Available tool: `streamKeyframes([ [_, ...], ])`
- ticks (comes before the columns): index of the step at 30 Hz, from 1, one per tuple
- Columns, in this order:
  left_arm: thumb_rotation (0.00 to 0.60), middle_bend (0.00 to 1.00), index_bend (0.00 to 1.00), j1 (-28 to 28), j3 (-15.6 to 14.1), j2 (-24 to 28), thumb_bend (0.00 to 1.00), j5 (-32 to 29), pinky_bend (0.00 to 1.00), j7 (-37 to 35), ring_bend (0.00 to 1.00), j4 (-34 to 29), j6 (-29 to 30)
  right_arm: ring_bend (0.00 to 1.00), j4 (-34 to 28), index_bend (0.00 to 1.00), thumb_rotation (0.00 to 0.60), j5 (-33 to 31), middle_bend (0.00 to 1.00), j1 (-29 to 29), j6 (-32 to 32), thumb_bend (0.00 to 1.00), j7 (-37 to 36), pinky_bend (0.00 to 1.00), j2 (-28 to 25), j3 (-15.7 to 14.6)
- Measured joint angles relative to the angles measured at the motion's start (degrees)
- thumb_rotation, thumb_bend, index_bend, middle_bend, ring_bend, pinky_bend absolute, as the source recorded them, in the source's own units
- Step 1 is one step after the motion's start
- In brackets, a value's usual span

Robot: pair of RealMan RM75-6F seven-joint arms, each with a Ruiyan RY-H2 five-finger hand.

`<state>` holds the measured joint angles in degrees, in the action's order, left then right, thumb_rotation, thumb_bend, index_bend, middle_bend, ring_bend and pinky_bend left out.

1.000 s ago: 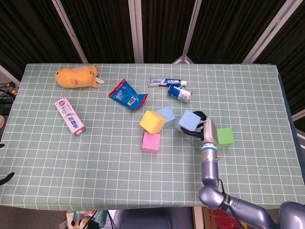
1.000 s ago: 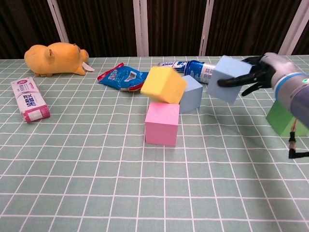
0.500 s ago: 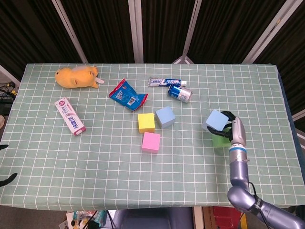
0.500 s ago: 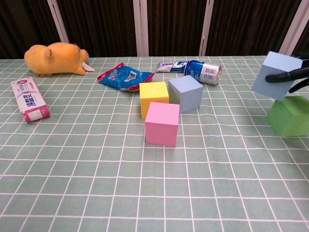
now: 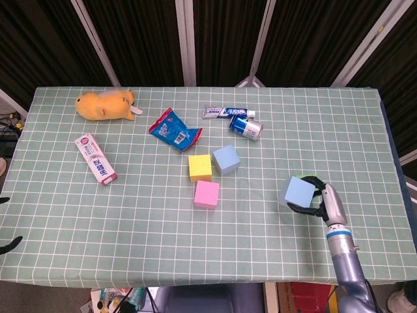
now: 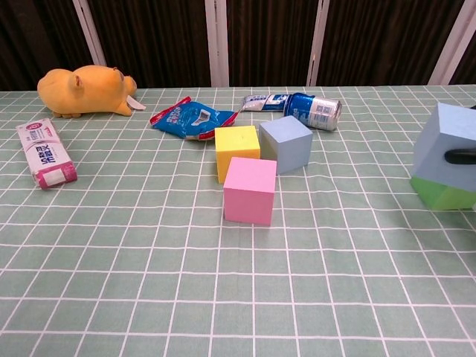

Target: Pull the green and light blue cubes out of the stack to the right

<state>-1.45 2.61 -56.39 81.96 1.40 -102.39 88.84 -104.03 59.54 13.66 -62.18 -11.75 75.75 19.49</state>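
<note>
The right robot hand (image 5: 320,203) grips the light blue cube (image 5: 300,192), its dark fingers (image 6: 462,156) wrapped around the cube's right side, well to the right of the other cubes. In the chest view this cube sits directly over the green cube (image 6: 445,194), whose lower part shows beneath it; whether the two touch cannot be told. In the head view only a sliver of green shows behind the blue one. The left robot hand's fingertips appear at the left edge of the head view. Near the middle of the desk (image 5: 130,215), covered in a green checked cloth, lie a yellow cube (image 5: 200,167), a grey-blue cube (image 5: 226,159) just right of it, and a pink cube (image 5: 206,194) in front of the yellow one. Further back lie a blue can (image 5: 246,127) on its side, a toothpaste tube (image 5: 221,113), a blue snack packet (image 5: 173,130), an orange plush toy (image 5: 106,105) and a pink-and-white packet (image 5: 95,158) at the left.
</note>
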Motion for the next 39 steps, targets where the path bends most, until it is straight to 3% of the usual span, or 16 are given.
streamKeyframes([
  [4, 0.6, 0.0, 0.24, -0.04, -0.09, 0.01, 0.13, 0.15, 0.0, 0.07, 0.0, -0.07, 0.05, 0.77, -0.51, 0.44, 0.6, 3.72, 0.57, -1.97, -0.45, 0.28, -2.76, 0.46, -2.15, -3.2],
  [7, 0.6, 0.0, 0.24, -0.1, -0.1, -0.01, 0.13, 0.16, 0.0, 0.21, 0.0, -0.11, 0.2, 0.67, -0.2, 0.43, 0.6, 5.59, 0.55, -2.58, 0.69, 0.28, -5.23, 0.43, -3.5, -4.82],
  [12, 0.6, 0.0, 0.24, -0.1, -0.19, -0.06, 0.13, 0.16, 0.0, 0.59, 0.0, -0.23, 0.14, 0.4, 2.48, 0.27, 0.6, 9.81, 0.33, -2.28, 3.07, 0.27, -5.6, 0.22, -4.31, -8.32],
  [16, 0.6, 0.0, 0.24, -0.06, -0.21, -0.07, 0.13, 0.11, 0.0, 0.72, 0.0, -0.3, 0.04, 0.31, 4.03, 0.2, 0.6, 11.0, 0.24, -0.94, 5.25, 0.22, -2.03, 0.16, -4.16, -10.57],
  [21, 0.6, 0.0, 0.24, -0.05, -0.17, -0.04, 0.13, 0.08, 0.0, 0.57, 0.0, -0.28, 0.04, 0.13, 5.03, 0.1, 0.6, 10.31, 0.13, 0.38, 5.37, 0.15, -0.73, 0.09, -2.35, -10.58],
  [26, 0.6, 0.0, 0.24, -0.14, -0.05, 0.13, 0.13, -0.12, 0.0, 0.09, 0.0, -0.22, 0.18, 0.09, 6.84, 0.02, 0.6, 8.96, 0.07, 0.4, 1.26, 0.15, 0.43, 0.07, 1.09, -9.28],
  [31, 0.6, 0.0, 0.24, -0.12, 0.06, 0.27, 0.13, -0.37, 0.0, -0.3, 0.0, -0.1, 0.06, 0.09, 7.76, 0.02, 0.6, 8.45, 0.07, -0.45, -3.16, 0.14, 0.93, 0.07, 2.29, -8.17],
  [39, 0.6, 0.0, 0.24, 0.08, -0.11, 0.03, 0.13, -0.06, 0.0, 0.31, 0.0, -0.22, -0.22, 0.09, 3.15, 0.02, 0.6, 10.63, 0.07, -4.89, -12.41, 0.14, 5.18, 0.07, -4.1, -8.85],
])
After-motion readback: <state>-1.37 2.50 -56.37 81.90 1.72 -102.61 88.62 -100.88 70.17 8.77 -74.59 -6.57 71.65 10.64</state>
